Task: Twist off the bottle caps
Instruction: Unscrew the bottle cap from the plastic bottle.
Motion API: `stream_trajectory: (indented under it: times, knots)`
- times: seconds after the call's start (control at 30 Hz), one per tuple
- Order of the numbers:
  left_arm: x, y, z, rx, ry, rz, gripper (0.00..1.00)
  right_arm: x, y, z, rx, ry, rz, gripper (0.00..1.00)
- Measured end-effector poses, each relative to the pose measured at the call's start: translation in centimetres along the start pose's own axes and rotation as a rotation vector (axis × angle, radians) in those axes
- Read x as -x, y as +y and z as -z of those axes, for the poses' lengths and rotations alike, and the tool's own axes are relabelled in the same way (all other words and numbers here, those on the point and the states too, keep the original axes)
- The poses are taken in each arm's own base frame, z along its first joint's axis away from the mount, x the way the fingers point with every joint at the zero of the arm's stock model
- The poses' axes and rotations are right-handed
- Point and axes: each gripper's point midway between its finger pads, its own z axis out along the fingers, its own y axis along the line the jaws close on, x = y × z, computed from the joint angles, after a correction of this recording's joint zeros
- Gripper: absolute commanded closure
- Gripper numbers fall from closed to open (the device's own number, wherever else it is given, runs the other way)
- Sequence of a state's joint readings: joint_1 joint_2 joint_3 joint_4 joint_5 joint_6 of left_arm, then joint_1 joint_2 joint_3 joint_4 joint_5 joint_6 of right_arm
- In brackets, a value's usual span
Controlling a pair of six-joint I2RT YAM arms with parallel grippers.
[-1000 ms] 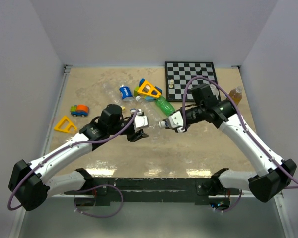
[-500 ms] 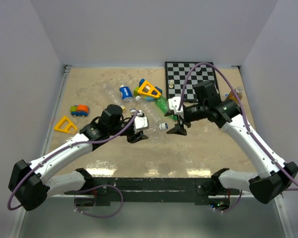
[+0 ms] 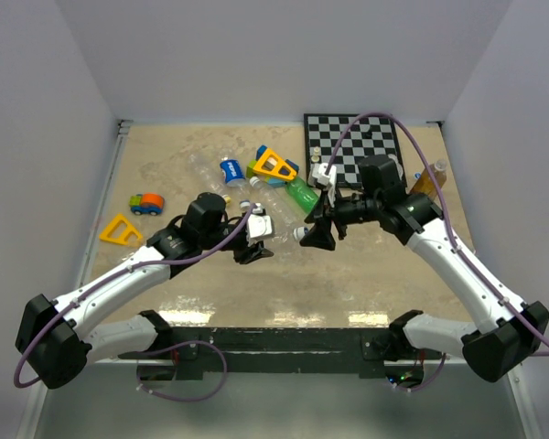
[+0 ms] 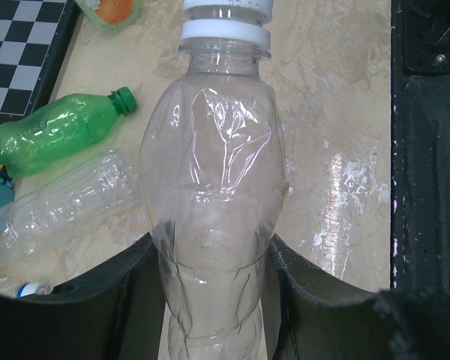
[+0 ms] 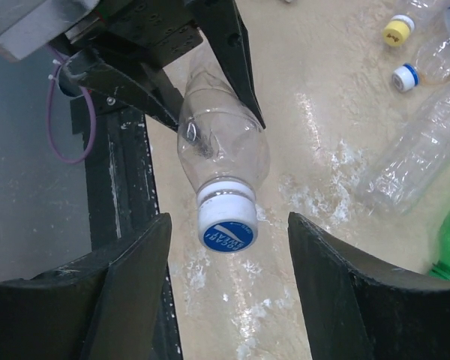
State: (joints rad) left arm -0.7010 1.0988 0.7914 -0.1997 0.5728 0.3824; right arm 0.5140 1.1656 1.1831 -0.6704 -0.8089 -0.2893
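Right gripper now off the bottle cap, cap just ahead

We see 1 white cap with a blue top, screwed on a clear bottle. 1 green cap sits on a lying green bottle. 1 yellow cap and 1 blue-and-white cap lie close together, farther off.

Counting everything that is showing on the desk
The views are showing at least 3 clear bottles, 1 green bottle, 1 amber bottle, at least 4 bottle caps, 2 triangle toys, 1 toy car and 1 chessboard.
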Motion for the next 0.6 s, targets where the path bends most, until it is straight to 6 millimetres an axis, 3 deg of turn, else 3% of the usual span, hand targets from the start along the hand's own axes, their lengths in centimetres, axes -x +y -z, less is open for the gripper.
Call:
stream_trajectory:
  times: [0.17,0.37,0.6]
  knots:
    - [0.02,0.01,0.00,0.000,0.000,0.000,1.00,-0.31,-0.54,-0.58,-0.005,0.012,-0.046,0.49]
    - [-0.03,-0.06,0.00,-0.003,0.001,0.001,1.00,-0.28,-0.23,-0.59,0.013,0.009,-0.047,0.99]
    - [-0.13,-0.17,0.01,-0.007,0.005,0.003,1.00,-0.73,-0.10,-0.49,0.068,0.045,0.067,1.00]
